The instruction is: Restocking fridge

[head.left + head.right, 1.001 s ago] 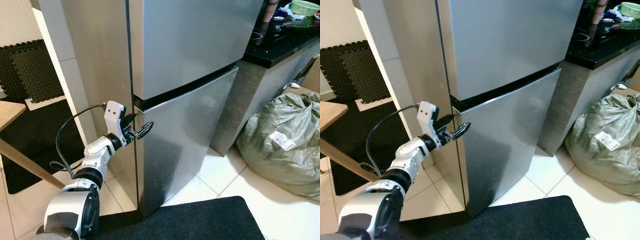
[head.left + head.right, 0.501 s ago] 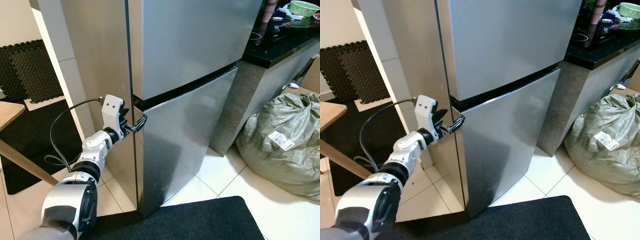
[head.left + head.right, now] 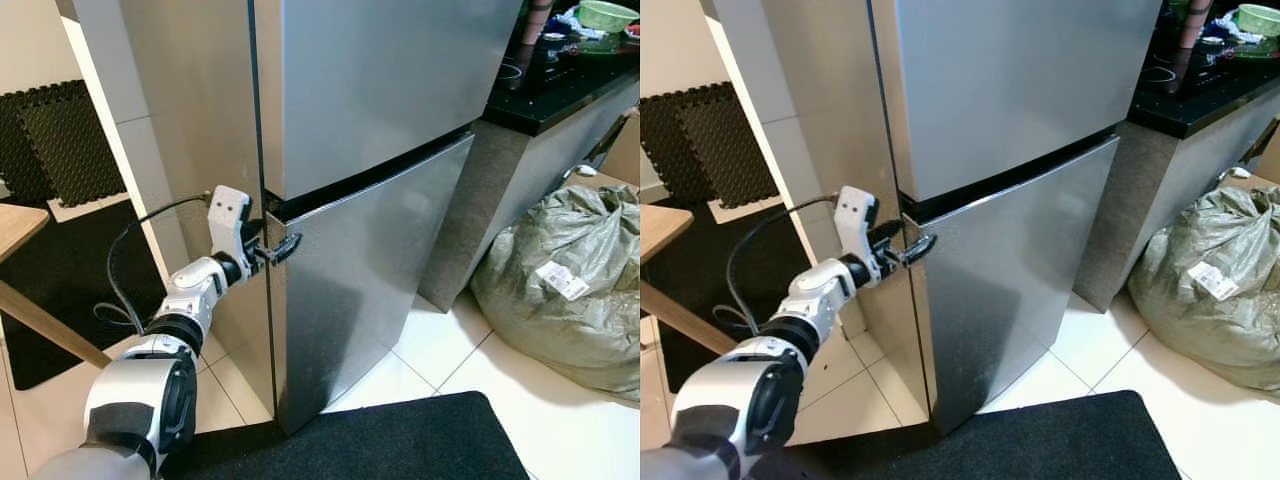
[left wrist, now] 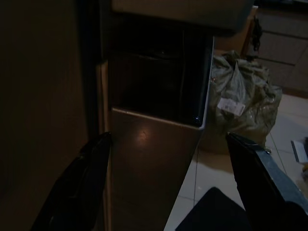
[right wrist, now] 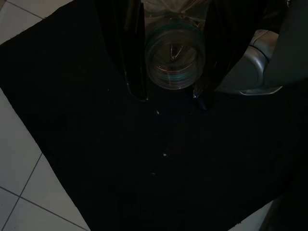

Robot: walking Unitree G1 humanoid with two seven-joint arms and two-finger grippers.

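Left pincer (image 3: 278, 246) is reaching in spread wide at the top corner of the fridge's lower door (image 3: 370, 270) — door shut. Right pincer (image 5: 169, 96) is gripping a clear bottle (image 5: 174, 55) over the black mat (image 5: 144, 159). Next, probably: hooking that edge and pulling.

- My left arm (image 3: 185, 320) reaches forward and up, wrist raised, cable looping from it.
- My left gripper (image 3: 272, 245) has its two black fingers (image 4: 77, 185) spread apart, tips level with the seam between the two doors.
- My right gripper (image 5: 171, 94) points down at a slant, its fingers (image 5: 127, 45) clamped on either side of a clear bottle.
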